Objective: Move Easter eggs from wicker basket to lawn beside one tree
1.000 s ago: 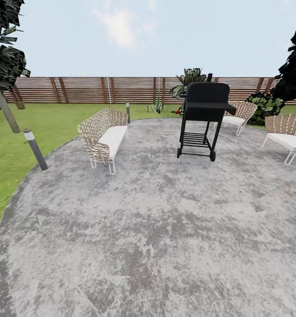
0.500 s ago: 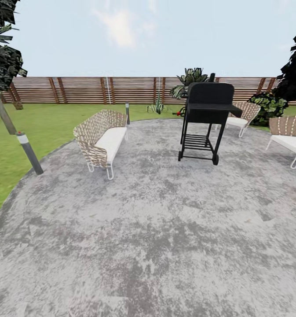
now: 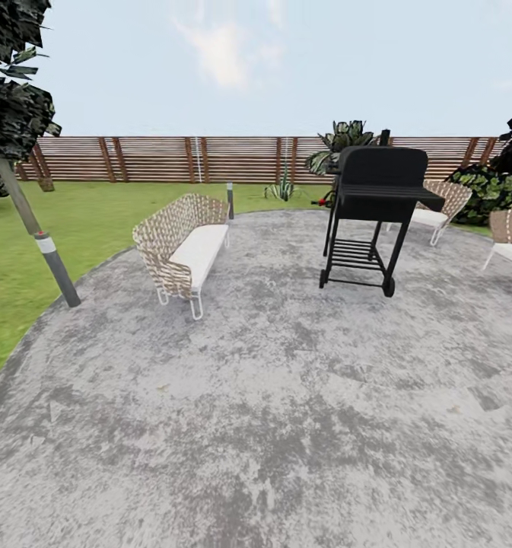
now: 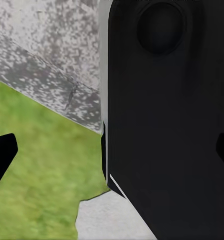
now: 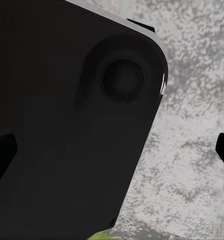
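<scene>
Looking out from the head view, we face the grey round patio (image 3: 286,411), which spreads across the whole near ground. At about ten o'clock on it stands a woven-backed bench (image 3: 184,252) with a white seat, and at about one o'clock a black grill (image 3: 377,215) on a wheeled frame. Beyond the grill, toward two o'clock, we see a second bench (image 3: 438,207), and a third seat (image 3: 510,237) is cut by the frame edge at three o'clock. The lawn (image 3: 81,221) curves around the patio from nine to twelve o'clock, up to the brown slatted fence (image 3: 179,158) that closes the garden. At nine o'clock a grey post (image 3: 55,268) with a white band stands at the patio's edge, with the tree (image 3: 12,99), dark-leaved on a pale leaning trunk, just behind it. A short lamp post (image 3: 230,199) stands at twelve o'clock beside the far end of the first bench. Leafy bushes (image 3: 485,189) sit near the fence at two o'clock. We see neither basket nor eggs here.

In the left wrist view, the left gripper (image 4: 112,150) shows dark fingertips at the two frame edges, spread wide with nothing between them, over grass, paving and a black robot part (image 4: 166,125). In the right wrist view, the right gripper (image 5: 112,150) is likewise spread and holds nothing, above paving.
</scene>
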Motion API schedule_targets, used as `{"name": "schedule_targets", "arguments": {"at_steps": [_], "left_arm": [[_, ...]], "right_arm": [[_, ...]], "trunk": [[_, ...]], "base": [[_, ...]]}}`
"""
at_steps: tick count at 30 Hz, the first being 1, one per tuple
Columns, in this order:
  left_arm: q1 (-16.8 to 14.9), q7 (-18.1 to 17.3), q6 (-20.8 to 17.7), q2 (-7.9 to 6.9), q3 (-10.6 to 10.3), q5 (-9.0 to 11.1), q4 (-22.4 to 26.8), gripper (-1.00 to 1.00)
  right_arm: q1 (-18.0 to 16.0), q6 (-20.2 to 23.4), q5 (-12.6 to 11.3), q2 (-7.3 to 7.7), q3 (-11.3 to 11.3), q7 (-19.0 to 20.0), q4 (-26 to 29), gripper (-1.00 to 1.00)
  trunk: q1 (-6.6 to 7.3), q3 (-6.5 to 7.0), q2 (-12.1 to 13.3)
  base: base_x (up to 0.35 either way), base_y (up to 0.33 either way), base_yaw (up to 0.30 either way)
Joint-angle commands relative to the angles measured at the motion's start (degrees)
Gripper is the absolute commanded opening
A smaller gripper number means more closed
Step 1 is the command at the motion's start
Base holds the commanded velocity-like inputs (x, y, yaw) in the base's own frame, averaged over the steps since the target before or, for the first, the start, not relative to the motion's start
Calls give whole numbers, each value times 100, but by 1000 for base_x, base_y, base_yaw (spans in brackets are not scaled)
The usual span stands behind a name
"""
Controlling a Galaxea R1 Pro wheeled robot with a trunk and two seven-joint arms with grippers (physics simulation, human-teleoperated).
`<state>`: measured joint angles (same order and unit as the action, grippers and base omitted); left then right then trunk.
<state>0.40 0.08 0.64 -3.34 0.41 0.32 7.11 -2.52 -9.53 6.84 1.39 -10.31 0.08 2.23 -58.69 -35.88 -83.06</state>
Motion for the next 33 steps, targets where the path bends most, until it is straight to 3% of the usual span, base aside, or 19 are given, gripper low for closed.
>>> {"name": "schedule_targets", "arguments": {"at_steps": [1,33], "left_arm": [[4,1,7,0,3,3,10,100],[4,-2,7,0,3,3,10,100]], "right_arm": [[-3,-14,56,3,3,1,-3,100],[-3,-14,63,10,2,1,-12,100]], "trunk": [[-3,-4,-2],[-3,-4,-2]], "base": [[339,0,46],[339,0,2]]}}
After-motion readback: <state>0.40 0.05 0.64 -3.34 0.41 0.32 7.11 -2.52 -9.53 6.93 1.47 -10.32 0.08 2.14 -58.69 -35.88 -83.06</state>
